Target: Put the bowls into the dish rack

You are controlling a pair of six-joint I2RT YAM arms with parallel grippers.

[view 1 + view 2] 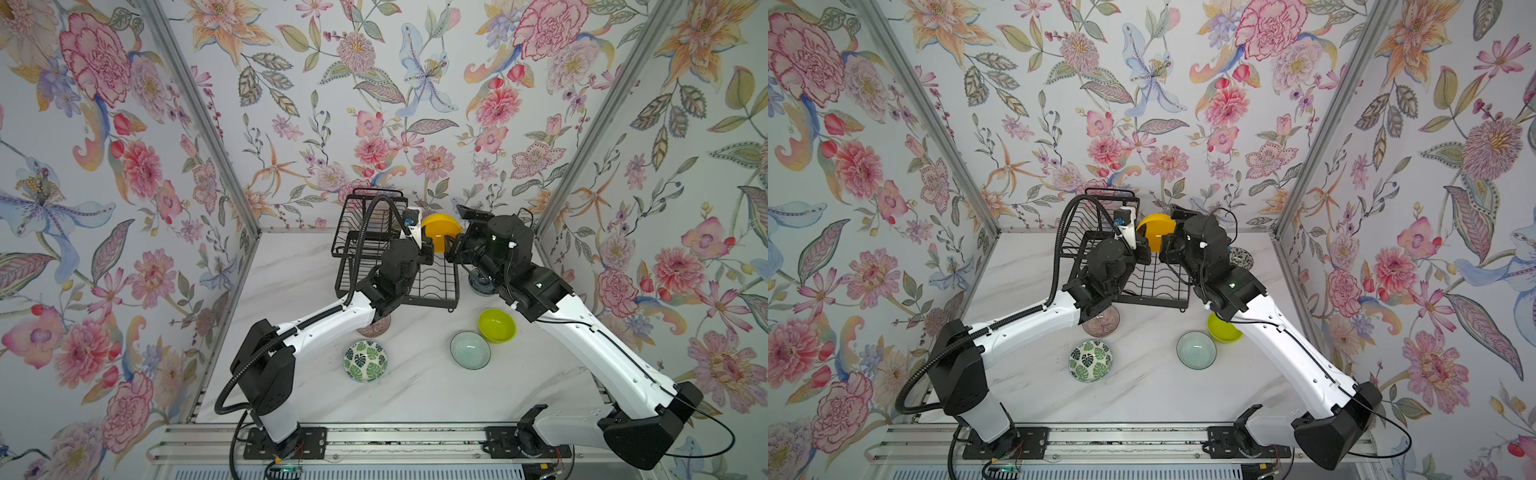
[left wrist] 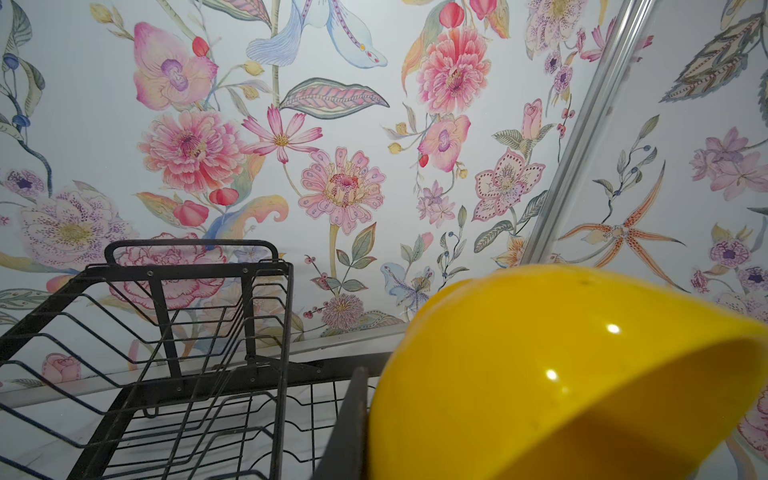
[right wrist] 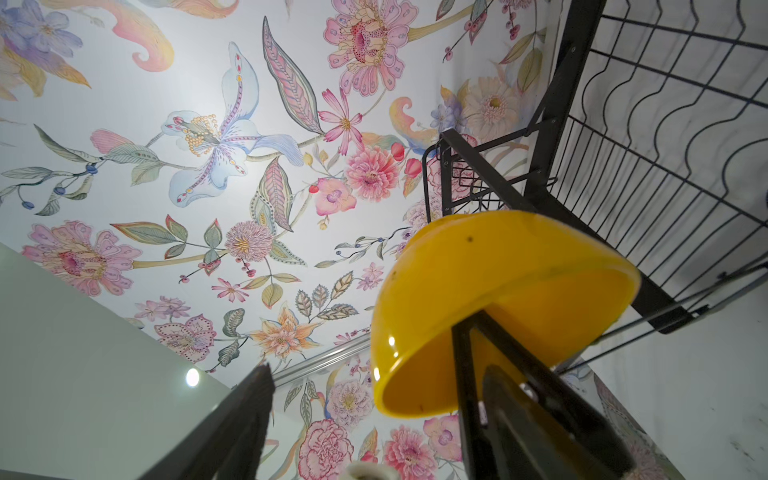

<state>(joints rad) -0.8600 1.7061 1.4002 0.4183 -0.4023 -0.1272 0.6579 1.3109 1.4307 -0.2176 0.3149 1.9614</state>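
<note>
Left claw (image 1: 429,250) is clamped on the rim of the yellow bowl (image 1: 441,232), held on edge at the far right corner of the dish rack (image 1: 415,302); the left wrist view shows only one finger (image 2: 347,419), against the bowl's outer wall. Right claw (image 1: 451,249) stands agape just beside that bowl; contact cannot be determined. Left arm (image 1: 324,320) covers most of the pink-brown bowl (image 1: 374,331); right arm (image 1: 582,345) hides part of the dark blue bowl (image 1: 482,286).

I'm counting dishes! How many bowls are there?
7: yellow bowl held near rack; lime, aqua, leaf bowls on open table; pink bowl half under left arm; blue, patterned bowls partly hidden behind right arm.
</note>
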